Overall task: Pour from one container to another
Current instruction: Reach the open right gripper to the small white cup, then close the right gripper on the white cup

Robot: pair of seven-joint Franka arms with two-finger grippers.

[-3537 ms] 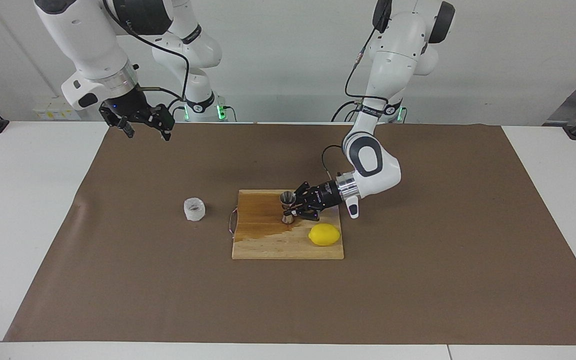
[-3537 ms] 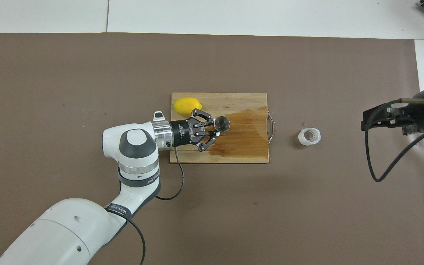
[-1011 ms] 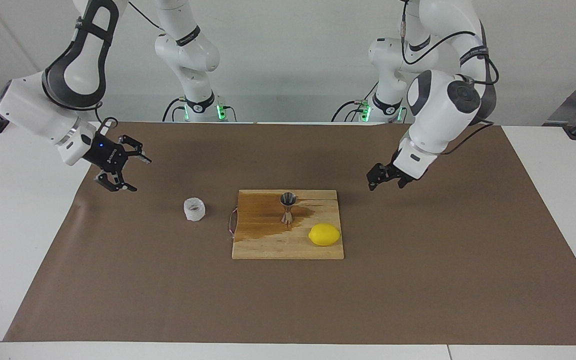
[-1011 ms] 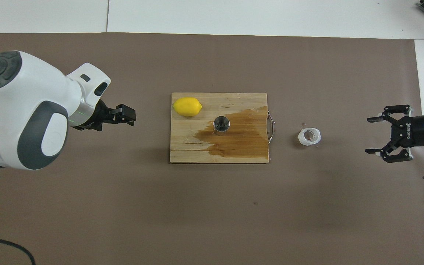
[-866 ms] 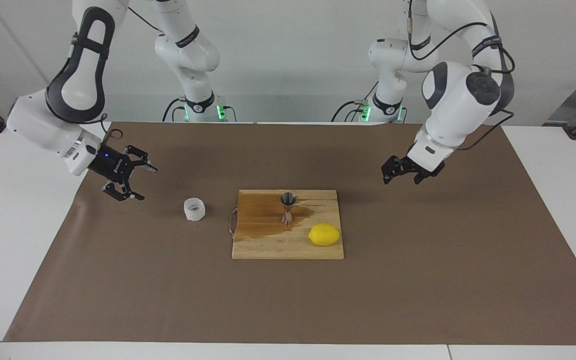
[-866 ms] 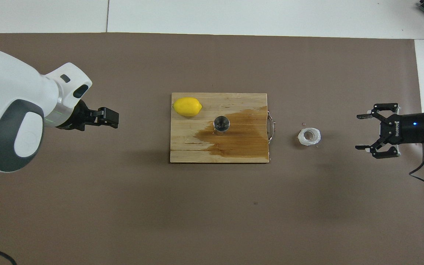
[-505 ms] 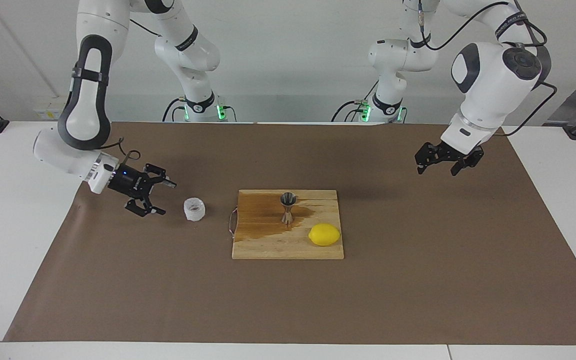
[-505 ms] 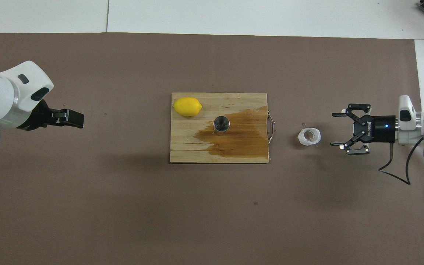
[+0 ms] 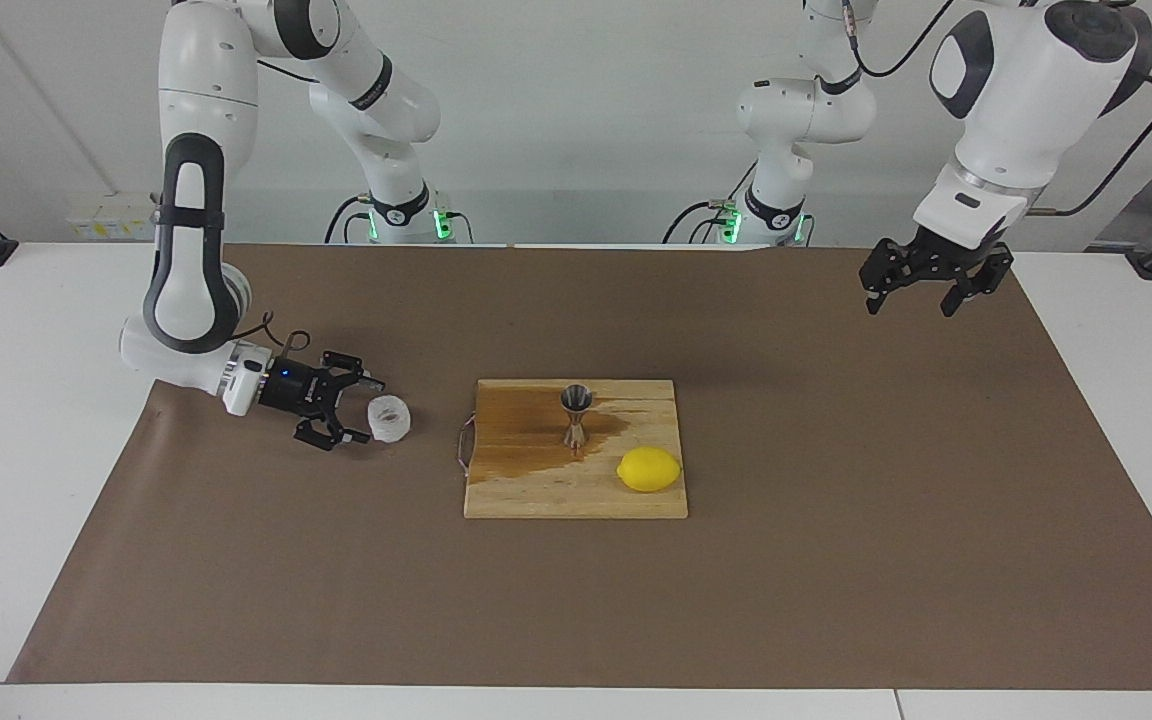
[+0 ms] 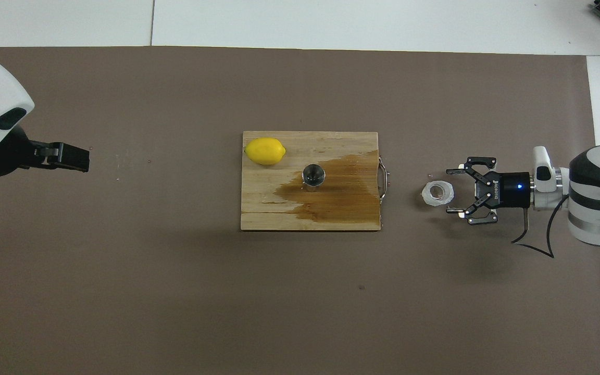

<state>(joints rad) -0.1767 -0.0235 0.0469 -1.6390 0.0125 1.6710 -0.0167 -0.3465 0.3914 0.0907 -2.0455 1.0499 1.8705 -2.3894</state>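
Currently: Right End Effector Level With the Ribbed Cup, Fingers Spread

Right end effector point(image 9: 354, 408) lies low over the brown paper mat point(image 9: 836, 560), pointed sideways at the translucent ribbed plastic cup point(image 9: 388, 419). Its fingers are spread apart and released; the tips reach the cup's sides at the end toward the right arm. The tips do not touch the cup wall. The cup stands upright on the mat, just beside the handle end of the wooden cutting board point(image 9: 536, 495), with a narrow strip of bare mat between them.

The steel hourglass jigger point(image 9: 576, 414) stands upright on the board, near the board's middle, on a dark wet stain point(image 10: 341, 192) that spreads to the handle end. A lemon point(image 9: 649, 469) rests at the board corner farther from the robots, toward the left arm's end, well apart from the cup.

Left end effector point(image 9: 926, 285) hangs raised over the mat near its edge toward the left arm's end of the bench point(image 9: 1116, 400), fingers apart and holding nothing; this arm is still drawing back.

Open mat surrounds the board on every side, widest toward the left arm's end.
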